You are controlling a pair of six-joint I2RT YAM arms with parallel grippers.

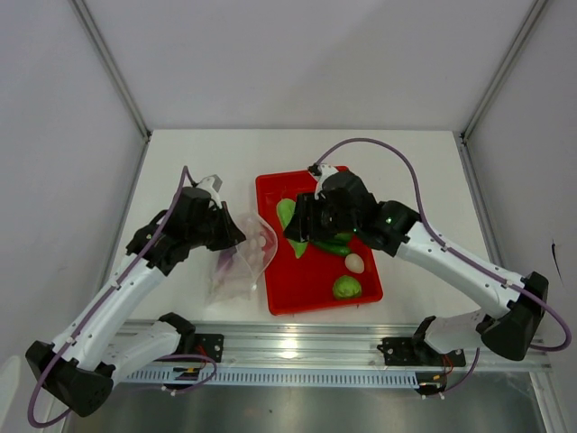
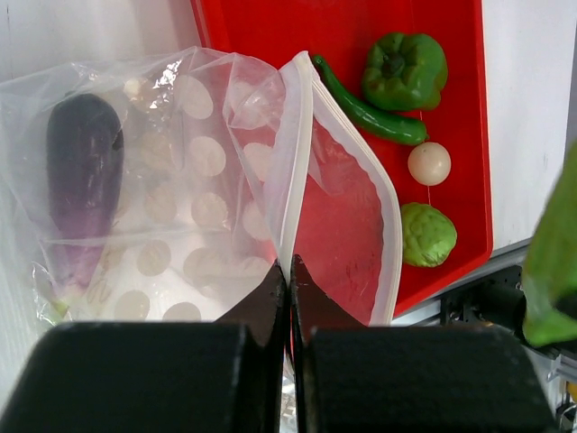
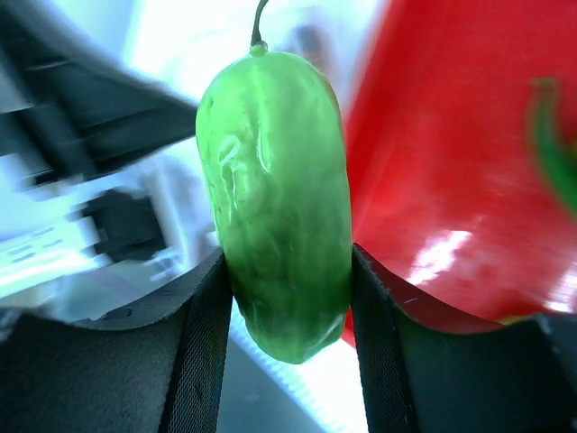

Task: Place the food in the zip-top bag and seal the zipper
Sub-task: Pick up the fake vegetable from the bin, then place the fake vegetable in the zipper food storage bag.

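The right claw (image 3: 288, 266) clamps the light green, smooth plastic gourd (image 3: 275, 171) at its waist: light, stiff, likely slippery. Left of it, the left claw (image 2: 288, 284), pinched shut, holds the clear floppy zip-top bag (image 2: 180, 171) by its mouth rim, a purple eggplant (image 2: 81, 171) inside.

I see bag (image 2: 180, 180) on table (image 1: 198, 162), left of tray (image 1: 306, 284) | eggplant (image 2: 83, 171) in bag | pepper (image 2: 405, 70), chili (image 2: 365, 110), egg (image 2: 429, 163), round vegetable (image 2: 427, 234) in tray | gourd (image 3: 279, 198) between right gripper (image 3: 288, 271) fingers, over tray's left side
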